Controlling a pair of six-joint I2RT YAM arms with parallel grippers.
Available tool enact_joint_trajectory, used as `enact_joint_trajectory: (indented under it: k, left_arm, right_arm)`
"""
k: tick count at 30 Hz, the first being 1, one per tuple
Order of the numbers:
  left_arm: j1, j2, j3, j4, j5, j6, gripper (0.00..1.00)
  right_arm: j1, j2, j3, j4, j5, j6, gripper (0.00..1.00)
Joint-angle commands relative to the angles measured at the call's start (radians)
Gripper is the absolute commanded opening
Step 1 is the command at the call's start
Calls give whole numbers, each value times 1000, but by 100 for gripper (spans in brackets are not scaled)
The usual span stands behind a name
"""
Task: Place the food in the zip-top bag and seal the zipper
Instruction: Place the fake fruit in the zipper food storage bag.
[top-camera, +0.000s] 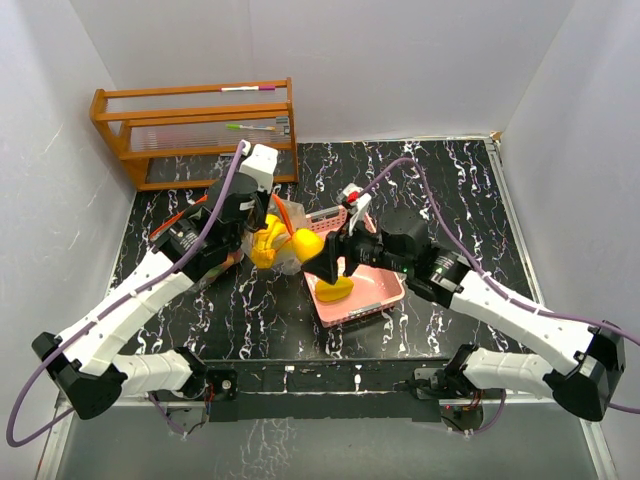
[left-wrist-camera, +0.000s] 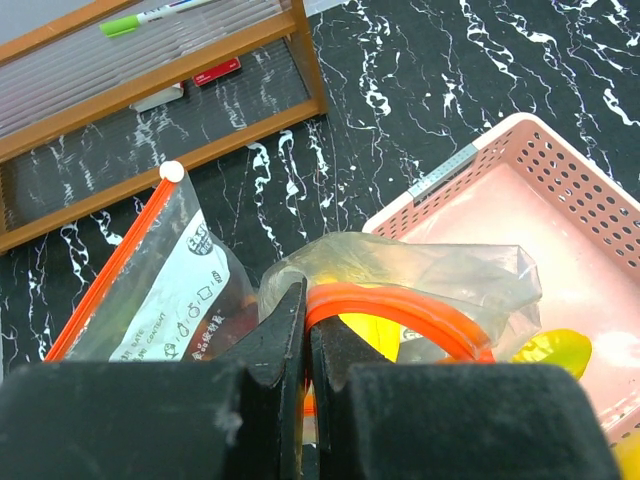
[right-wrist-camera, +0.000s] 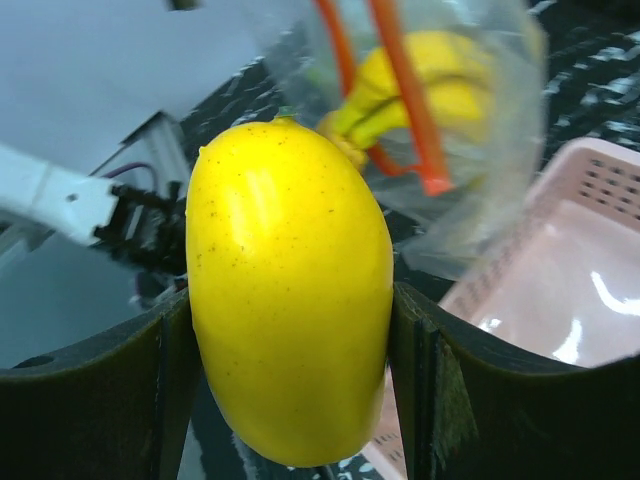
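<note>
The clear zip-top bag (top-camera: 283, 243) with an orange zipper rim is held up open at the table's middle. My left gripper (top-camera: 262, 218) is shut on the rim; in the left wrist view the gripper (left-wrist-camera: 307, 305) pinches the orange zipper (left-wrist-camera: 400, 305). A yellow banana (top-camera: 264, 247) lies inside the bag and shows in the right wrist view (right-wrist-camera: 440, 70). My right gripper (top-camera: 316, 258) is shut on the yellow mango (right-wrist-camera: 290, 290), held at the bag's mouth (top-camera: 306, 244). Another yellow-orange food (top-camera: 336, 290) lies in the pink basket. Some red food shows through another zip-top bag at the left.
The pink plastic basket (top-camera: 385, 290) stands right of the bag, under my right gripper; it also shows in the left wrist view (left-wrist-camera: 470, 165) and the right wrist view (right-wrist-camera: 600, 180). A wooden rack (top-camera: 195, 130) with pens stands at the back left.
</note>
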Motion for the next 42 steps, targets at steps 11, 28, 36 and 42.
enact_joint_trajectory:
  k: [11,28,36,42]
  left_arm:
    - [5,-27,50,34,31,-17,0]
    - [5,-162,-15,27,144,-93,0]
    - [5,-168,-76,46,208,-134,0]
    - [5,-164,-79,57,244,-150,0]
  right_arm:
    - [75,205,152,236,-97,176,15]
    - [76,362,283,188,464,431,15]
    - [76,378,295,287,626,465,15]
    - [76,423,369,273,708,476,15]
